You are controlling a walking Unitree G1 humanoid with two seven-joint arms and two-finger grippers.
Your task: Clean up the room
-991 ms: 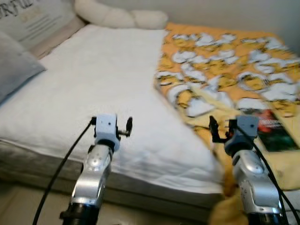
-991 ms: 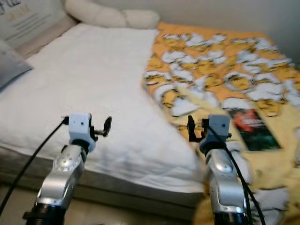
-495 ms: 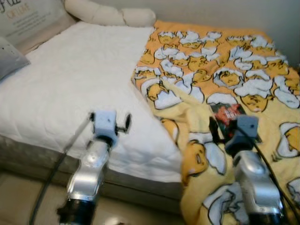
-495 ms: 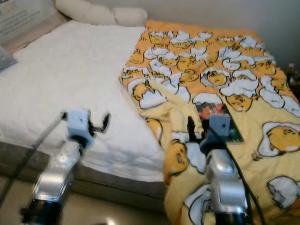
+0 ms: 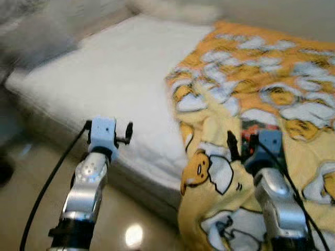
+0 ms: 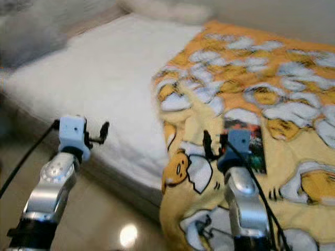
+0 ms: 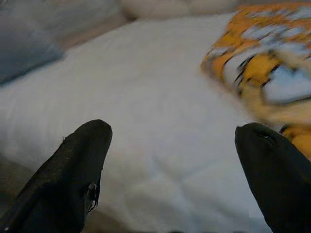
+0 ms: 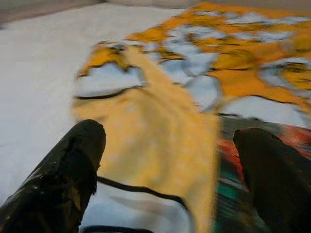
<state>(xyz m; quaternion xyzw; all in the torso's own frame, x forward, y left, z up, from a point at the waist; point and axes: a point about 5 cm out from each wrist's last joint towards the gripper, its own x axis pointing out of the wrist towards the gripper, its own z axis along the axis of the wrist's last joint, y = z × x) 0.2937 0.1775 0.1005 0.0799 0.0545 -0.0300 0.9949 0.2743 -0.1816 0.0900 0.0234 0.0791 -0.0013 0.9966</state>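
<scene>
A yellow blanket [image 5: 272, 94] printed with egg characters covers the right part of the bed and hangs over its near edge. A book [image 6: 255, 144] with a dark red and green cover lies on the blanket. My right gripper [image 5: 241, 145] hovers just in front of the book, open and holding nothing; in the right wrist view the book [image 8: 228, 165] and a blanket fold lie between its fingers [image 8: 73, 165]. My left gripper [image 5: 124, 137] is open over the near edge of the bare white mattress [image 5: 125, 78], and its fingers [image 7: 77, 170] frame white mattress.
The mattress side drops to a glossy beige floor [image 5: 31, 198] at the lower left. Blurred pale pillows [image 6: 157, 10] lie at the head of the bed against the wall. A dark shape [image 5: 4, 172] sits at the left edge on the floor.
The whole picture has shifted and blurred, so the camera has moved: more floor shows at the left. Both arms stay raised but have moved and turned a little, and the book stays on the blanket.
</scene>
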